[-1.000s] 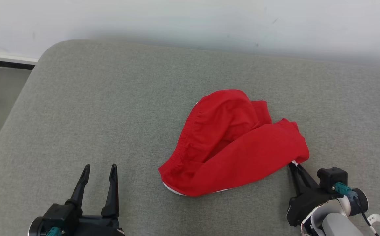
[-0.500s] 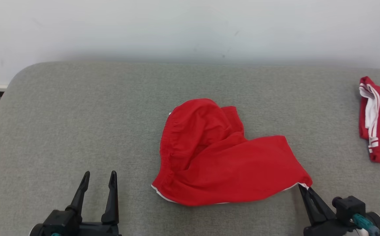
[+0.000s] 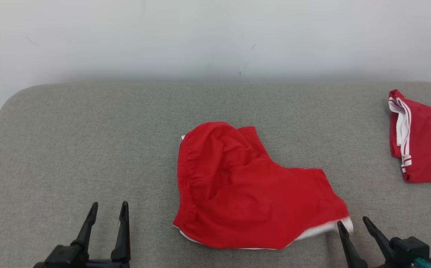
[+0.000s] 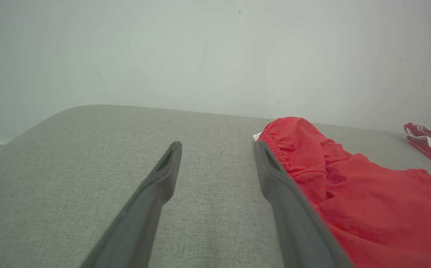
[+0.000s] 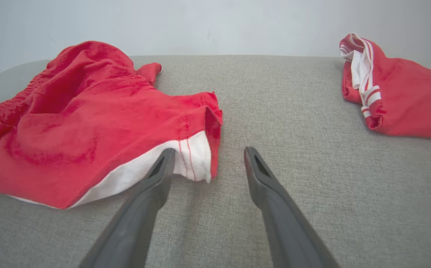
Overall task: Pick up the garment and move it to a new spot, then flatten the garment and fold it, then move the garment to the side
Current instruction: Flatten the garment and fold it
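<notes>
Two red pieces of clothing lie on the grey fabric-covered worktop [image 3: 70, 149], which runs up to a pale wall [image 3: 215, 37] on the far side. The garment [image 3: 252, 190] of the task sits around the middle of the worktop, toward the near edge. It is a rumpled pair of red shorts, with the gathered elastic waistband along its left side and one leg spread out to the right. A white band trims the near hem and ends in a white corner at the garment's near right. A small white tag peeks out at the far left of the waistband.

The right end effector [image 3: 352, 221] is at the near right, low over the worktop, its two dark fingers spread apart and clamped on nothing. The white hem corner lies just at its fingertips. In the right wrist view the left finger overlaps the white band, and whether it touches the cloth cannot be told.

The left end effector [image 3: 109, 204] is at the near left, fingers likewise wide apart and holding nothing. It is to the left of the waistband, with bare worktop beneath it.

The second red garment [image 3: 424, 145], with white stripes and a white lining showing, lies at the far right edge, well apart from the first.
</notes>
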### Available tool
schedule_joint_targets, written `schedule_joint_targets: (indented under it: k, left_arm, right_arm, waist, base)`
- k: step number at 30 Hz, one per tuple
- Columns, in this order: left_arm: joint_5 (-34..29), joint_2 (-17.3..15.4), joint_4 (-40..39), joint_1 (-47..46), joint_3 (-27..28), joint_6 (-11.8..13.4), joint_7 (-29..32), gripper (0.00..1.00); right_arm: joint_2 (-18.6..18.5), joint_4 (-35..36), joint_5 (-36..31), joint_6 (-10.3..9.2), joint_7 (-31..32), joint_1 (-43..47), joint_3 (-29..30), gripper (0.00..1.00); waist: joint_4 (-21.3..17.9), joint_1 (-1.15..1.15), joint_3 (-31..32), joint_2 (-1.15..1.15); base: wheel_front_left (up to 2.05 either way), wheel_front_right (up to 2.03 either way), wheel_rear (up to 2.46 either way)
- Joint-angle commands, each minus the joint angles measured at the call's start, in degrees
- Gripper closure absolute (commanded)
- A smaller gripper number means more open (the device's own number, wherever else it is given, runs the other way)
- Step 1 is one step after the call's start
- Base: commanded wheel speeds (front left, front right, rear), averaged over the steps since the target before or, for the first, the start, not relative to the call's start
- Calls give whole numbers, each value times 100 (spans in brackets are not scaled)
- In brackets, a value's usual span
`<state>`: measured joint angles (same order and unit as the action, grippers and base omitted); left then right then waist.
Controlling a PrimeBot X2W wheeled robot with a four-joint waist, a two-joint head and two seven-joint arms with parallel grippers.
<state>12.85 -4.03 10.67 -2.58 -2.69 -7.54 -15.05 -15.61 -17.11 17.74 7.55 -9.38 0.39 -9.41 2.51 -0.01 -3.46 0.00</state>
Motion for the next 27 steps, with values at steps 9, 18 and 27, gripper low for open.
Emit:
schedule_joint_targets:
  k: [9, 18, 27]
  left_arm:
    - [-20, -90, -12, 150, 107, 12, -17, 0]
    - [-89, -122, -100, 260, 65, 12, -17, 0]
    - [-48, -324, -221, 399, -5, 12, -17, 0]
  right_arm:
    - [165, 347, -158, -16, -244, 75, 312, 0]
    - [506, 659, -309, -16, -505, 195, 686, 0]
    - [722, 810, -426, -16, -585, 322, 811, 0]
  waist:
    - [-157, 1, 219, 0]
    - [-203, 1, 269, 0]
    - [-175, 1, 188, 0]
  base:
    - [0, 0, 0]
    - [0, 0, 0]
    - [0, 0, 0]
